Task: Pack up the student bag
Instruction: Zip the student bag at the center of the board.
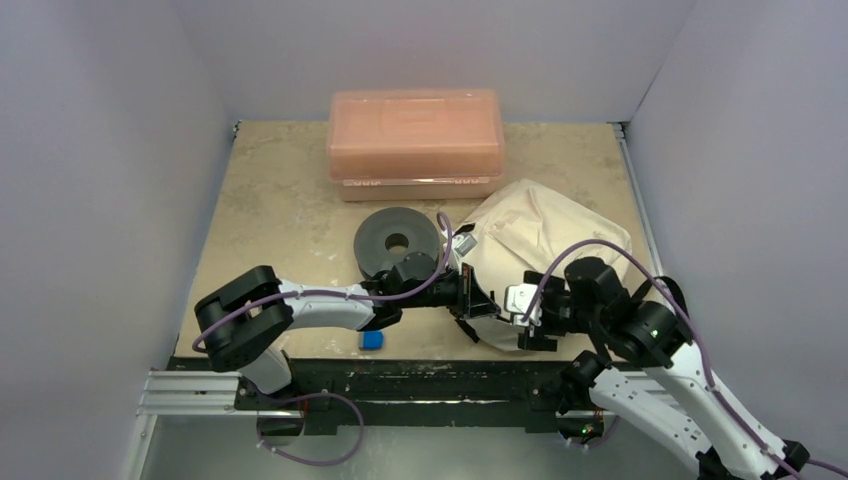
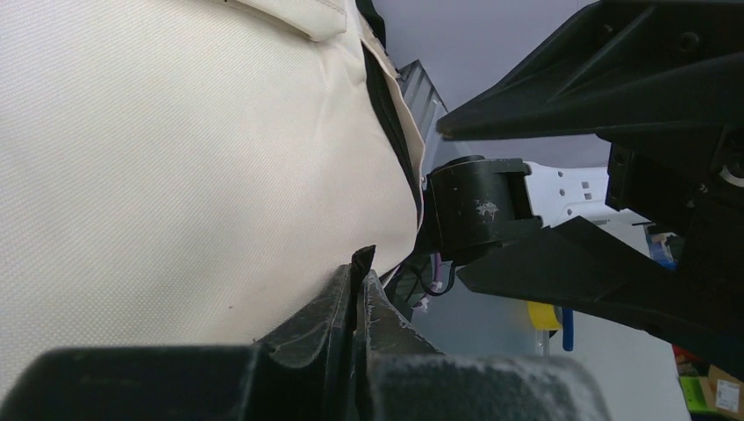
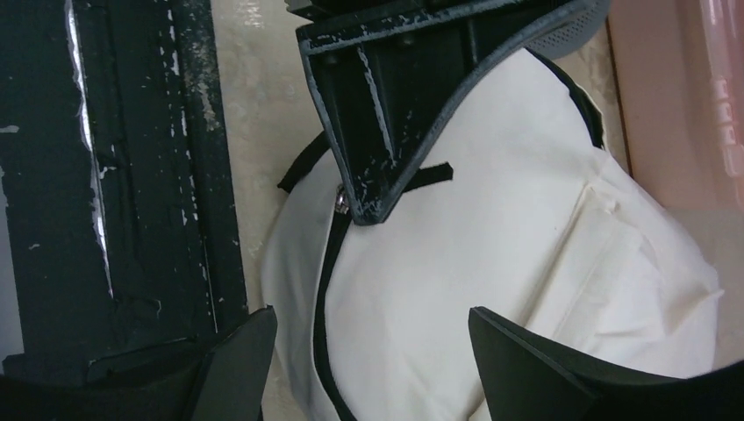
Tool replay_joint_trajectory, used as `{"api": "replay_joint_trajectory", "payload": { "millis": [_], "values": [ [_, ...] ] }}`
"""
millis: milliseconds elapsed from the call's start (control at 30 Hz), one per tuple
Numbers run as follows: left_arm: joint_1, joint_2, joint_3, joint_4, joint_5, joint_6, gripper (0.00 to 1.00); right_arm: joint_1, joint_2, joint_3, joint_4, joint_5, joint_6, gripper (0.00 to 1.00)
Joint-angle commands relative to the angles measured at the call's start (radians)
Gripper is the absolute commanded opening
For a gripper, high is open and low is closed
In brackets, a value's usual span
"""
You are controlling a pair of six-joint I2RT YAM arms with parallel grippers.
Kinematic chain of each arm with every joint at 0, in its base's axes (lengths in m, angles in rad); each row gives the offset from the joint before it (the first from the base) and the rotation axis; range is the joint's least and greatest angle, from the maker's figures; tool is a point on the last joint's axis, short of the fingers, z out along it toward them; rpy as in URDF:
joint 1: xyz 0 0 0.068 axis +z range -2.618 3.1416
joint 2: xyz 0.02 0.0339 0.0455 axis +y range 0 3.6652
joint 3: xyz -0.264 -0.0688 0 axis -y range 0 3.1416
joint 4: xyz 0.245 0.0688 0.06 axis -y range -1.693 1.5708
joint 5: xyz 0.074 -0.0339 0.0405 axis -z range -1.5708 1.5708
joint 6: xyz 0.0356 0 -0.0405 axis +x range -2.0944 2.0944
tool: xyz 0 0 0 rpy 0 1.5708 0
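**R:** Left claw (image 1: 468,298) on the top cam, what do we have?

**J:** We read it clamped flat, tips at the near-left edge of the student bag (image 1: 548,232). Right claw (image 1: 527,318) sits just beside it at the bag's near edge, jaws spread wide. The bag lies bulging on the right half of the table (image 1: 280,200).

**R:** Containers?

**J:** Salmon-pink box (image 1: 415,140) is at the back, closed, just behind the bag's far-left corner. Its walls are cloudy, so we can't tell what's in it. Grey disc (image 1: 397,242) with a centre hole lies in front of the box, just left of the bag. Small blue block (image 1: 372,340) is at the near table edge. We can't see the bag's contents from above.

**R:** Left wrist cam?

**J:** Fingers (image 2: 338,303) are pressed together with no gap, tip against cream fabric by the black zip line (image 2: 386,114). We can't tell if anything is pinched. The right claw's two black fingers show on the right side, well apart.

**R:** Right wrist cam?

**J:** Its own fingers (image 3: 237,360) are wide and the bag fills the gap between them. We can't tell whether they touch it. The left claw's tip meets the zip line next to a small metal piece (image 3: 339,202). We can't tell whether the zip is open or closed. We see only the outer fabric. A strip of the pink box shows at the right edge.
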State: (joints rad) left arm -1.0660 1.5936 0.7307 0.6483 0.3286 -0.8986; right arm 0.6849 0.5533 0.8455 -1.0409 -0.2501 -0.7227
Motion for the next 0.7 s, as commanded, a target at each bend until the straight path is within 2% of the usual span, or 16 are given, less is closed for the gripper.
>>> {"api": "replay_joint_trajectory", "payload": {
  "millis": [0, 67, 333, 600, 667],
  "values": [
    [0.009, -0.051, 0.0, 0.077, -0.01, 0.006, 0.0, -0.002, 0.079, -0.034, 0.097, -0.113, -0.101, 0.83],
    [0.009, -0.06, -0.005, 0.083, -0.017, 0.012, 0.0, 0.0, 0.082, -0.051, 0.14, -0.119, -0.108, 0.8],
    [0.008, -0.069, -0.028, 0.147, -0.042, 0.017, 0.0, 0.0, 0.11, -0.112, 0.231, -0.091, -0.081, 0.56],
    [0.008, -0.076, -0.035, 0.155, -0.05, 0.018, 0.0, 0.0, 0.134, -0.138, 0.215, -0.077, -0.091, 0.36],
    [0.007, -0.087, -0.046, 0.146, -0.069, 0.023, 0.0, -0.001, 0.131, -0.138, 0.193, -0.057, -0.099, 0.26]
  ]
}}
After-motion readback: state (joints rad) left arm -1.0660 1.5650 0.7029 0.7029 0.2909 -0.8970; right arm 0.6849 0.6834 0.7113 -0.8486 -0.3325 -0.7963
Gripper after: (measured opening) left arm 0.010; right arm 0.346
